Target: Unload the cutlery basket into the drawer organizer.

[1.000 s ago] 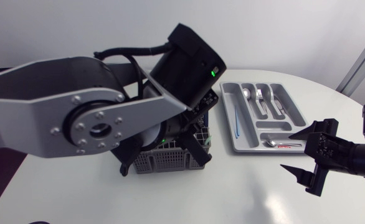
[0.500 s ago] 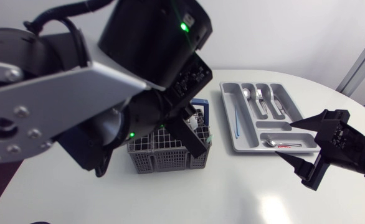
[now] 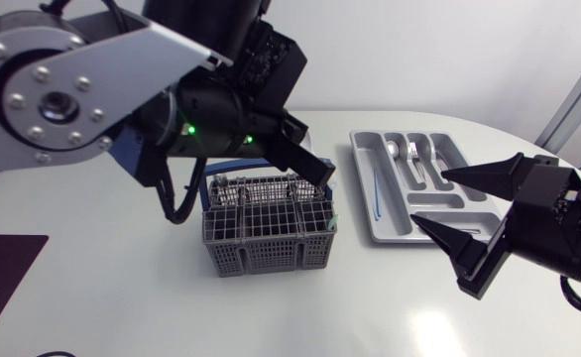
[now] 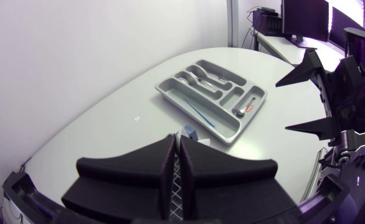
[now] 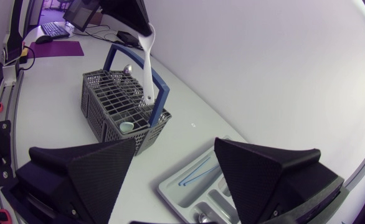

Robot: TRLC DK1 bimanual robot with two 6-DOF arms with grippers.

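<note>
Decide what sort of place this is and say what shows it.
Probably a robotics lab, not a kitchen: on a white table, a robot's left hand holds a white utensil at a cutlery basket beside a drawer organizer.

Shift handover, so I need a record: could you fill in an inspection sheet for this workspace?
Surface: white table, glossy.
Job's things: grey cutlery basket with blue handle; drawer organizer holding metal cutlery and a thin blue stick.
Clutter: dark mat at the table's edge.
Grippers: left gripper shut on a white utensil over the basket; right gripper open, by the organizer.
Cables: black cables along the left arm.
Surroundings: computer monitors, a keyboard and a mouse.
</note>
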